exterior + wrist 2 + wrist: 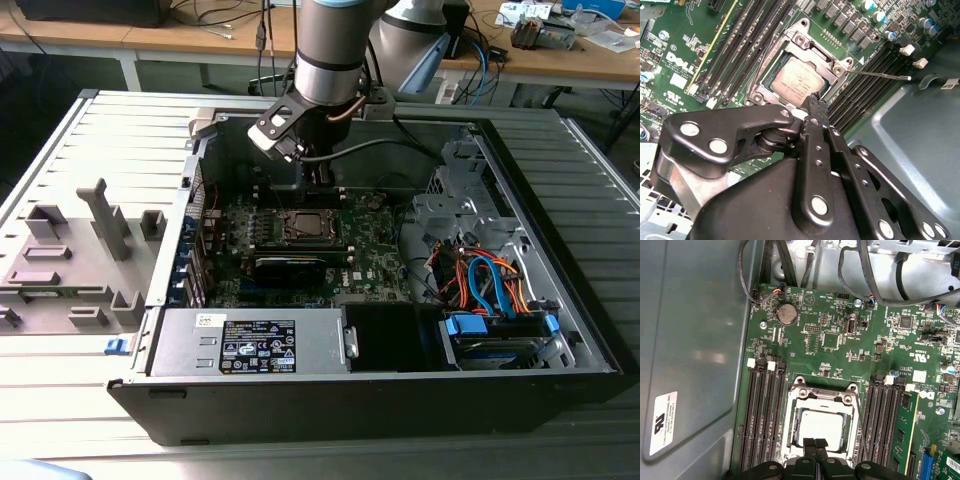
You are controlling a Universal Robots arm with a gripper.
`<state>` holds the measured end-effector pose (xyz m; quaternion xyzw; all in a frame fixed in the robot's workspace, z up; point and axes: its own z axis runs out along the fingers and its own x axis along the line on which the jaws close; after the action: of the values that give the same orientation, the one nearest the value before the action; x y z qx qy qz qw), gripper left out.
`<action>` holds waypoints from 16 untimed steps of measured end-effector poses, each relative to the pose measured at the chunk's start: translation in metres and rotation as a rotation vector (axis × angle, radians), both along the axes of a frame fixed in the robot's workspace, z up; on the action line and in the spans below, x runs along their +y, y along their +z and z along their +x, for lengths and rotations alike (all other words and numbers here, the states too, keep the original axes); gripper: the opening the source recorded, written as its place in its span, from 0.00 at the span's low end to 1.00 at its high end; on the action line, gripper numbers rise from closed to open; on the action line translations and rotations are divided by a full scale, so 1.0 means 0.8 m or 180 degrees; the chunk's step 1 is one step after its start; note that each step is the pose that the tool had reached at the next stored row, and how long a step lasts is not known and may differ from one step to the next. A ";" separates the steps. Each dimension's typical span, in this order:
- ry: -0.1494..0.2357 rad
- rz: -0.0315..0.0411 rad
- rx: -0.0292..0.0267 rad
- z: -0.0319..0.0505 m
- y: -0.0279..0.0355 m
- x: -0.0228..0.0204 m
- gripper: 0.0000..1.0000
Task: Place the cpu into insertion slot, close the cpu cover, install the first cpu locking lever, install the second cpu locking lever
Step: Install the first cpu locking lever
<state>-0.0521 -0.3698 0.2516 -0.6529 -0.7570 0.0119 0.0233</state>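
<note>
The gripper [814, 102] hangs low inside the open case [560, 300]. Its fingers are pressed together with nothing between them, and the tips are at one edge of the cpu [822, 422]. The cpu lies flat in the slot [288, 228] on the green board [835, 340]. The cover [820, 390] seems to lie down around it, though I can't be sure it sits flat. A thin lever [880, 76] sticks out beside the slot.

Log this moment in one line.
cpu: silvery-grey square metal chip seated | cover: silver metal frame down over it | gripper: jaws shut at cover edge | lever: thin metal rod sticking out
</note>
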 end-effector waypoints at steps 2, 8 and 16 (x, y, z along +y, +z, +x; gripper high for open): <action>0.0032 0.0002 0.0000 0.000 -0.0001 -0.0002 0.11; 0.0087 0.0011 0.0000 0.000 0.0000 -0.0009 0.11; 0.0184 0.0013 0.0000 0.000 0.0000 -0.0013 0.11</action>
<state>-0.0521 -0.3708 0.2516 -0.6307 -0.7756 0.0110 0.0243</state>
